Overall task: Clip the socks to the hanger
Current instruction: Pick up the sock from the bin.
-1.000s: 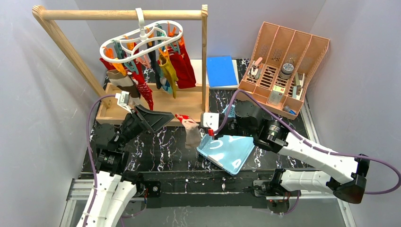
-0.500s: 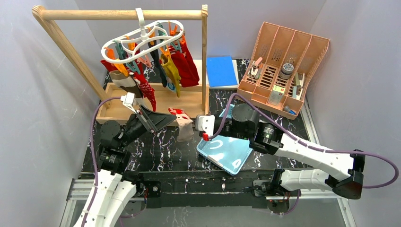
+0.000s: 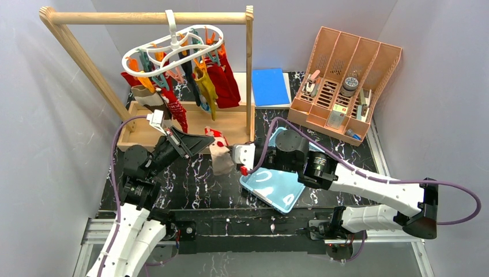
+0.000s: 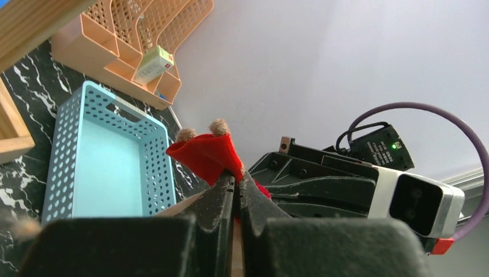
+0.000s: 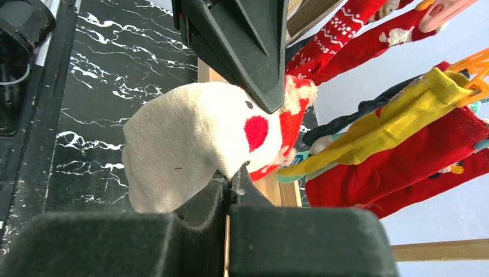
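The socks [image 3: 222,81] mostly hang clipped on the hanger [image 3: 173,45]. One more, a beige sock [image 3: 220,156] with a red cuff, is in the air below and in front of the hanger, above the desk [image 3: 196,179].

Below the hanger's right end, the left fingers [image 4: 230,187] are pressed together on the edge of the red cuff. It looks like a thin bite, so a tug could pull the cloth free. Just right of them, the right fingers [image 5: 222,190] are clamped on the beige body, so the sock spans the two arms. If the arms drift apart, it will stretch or slip from the weaker hold.

The lift toward the hanger looks risky too. The hanger hangs by its hook and can probably swing, so a nudge could push a clip away or knock the clipped socks. I cannot tell which clips are free. If one hold lets go to open a clip, the sock could drop to the desk.
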`<state>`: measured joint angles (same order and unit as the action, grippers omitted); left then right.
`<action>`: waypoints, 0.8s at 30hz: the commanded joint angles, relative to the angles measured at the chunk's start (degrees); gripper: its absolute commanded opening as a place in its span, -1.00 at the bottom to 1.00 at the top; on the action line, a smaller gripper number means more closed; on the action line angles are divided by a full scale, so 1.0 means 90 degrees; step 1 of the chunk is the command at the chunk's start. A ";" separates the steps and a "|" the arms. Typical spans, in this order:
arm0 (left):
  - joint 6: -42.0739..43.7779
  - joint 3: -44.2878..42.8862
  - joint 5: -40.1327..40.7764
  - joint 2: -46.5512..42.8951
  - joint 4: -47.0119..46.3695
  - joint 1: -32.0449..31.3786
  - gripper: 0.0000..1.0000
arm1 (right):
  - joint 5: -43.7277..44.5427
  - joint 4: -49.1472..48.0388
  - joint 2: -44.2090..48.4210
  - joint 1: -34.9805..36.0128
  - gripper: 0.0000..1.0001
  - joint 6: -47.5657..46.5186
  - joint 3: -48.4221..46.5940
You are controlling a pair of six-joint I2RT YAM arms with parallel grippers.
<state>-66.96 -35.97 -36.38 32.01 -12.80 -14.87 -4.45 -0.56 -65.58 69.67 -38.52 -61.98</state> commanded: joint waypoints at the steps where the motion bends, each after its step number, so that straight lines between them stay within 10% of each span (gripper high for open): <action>1: 0.0385 0.0052 0.0146 -0.0285 -0.0349 -0.0042 -1.00 | -0.0111 -0.0006 -0.0021 0.0071 -0.88 0.0359 -0.0123; 8: 0.2872 -0.0245 0.0867 -0.1023 0.0827 -0.0039 -1.00 | -0.0465 0.1438 0.0196 0.0072 0.61 0.2400 -0.0869; 15: 0.5834 -0.0145 -0.0433 -0.1473 0.0891 -0.0042 -1.00 | -0.0765 0.1837 -0.0200 -0.0588 0.65 0.5716 -0.2149; 24: 0.8263 -0.0710 -0.0526 -0.1545 0.1632 -0.0090 -1.00 | -0.3732 0.0818 -0.0879 -0.3091 0.45 1.0472 -0.1883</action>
<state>-6.79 -39.03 -41.04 18.44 -2.07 -15.16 -25.02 11.66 -70.74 43.29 32.49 -81.25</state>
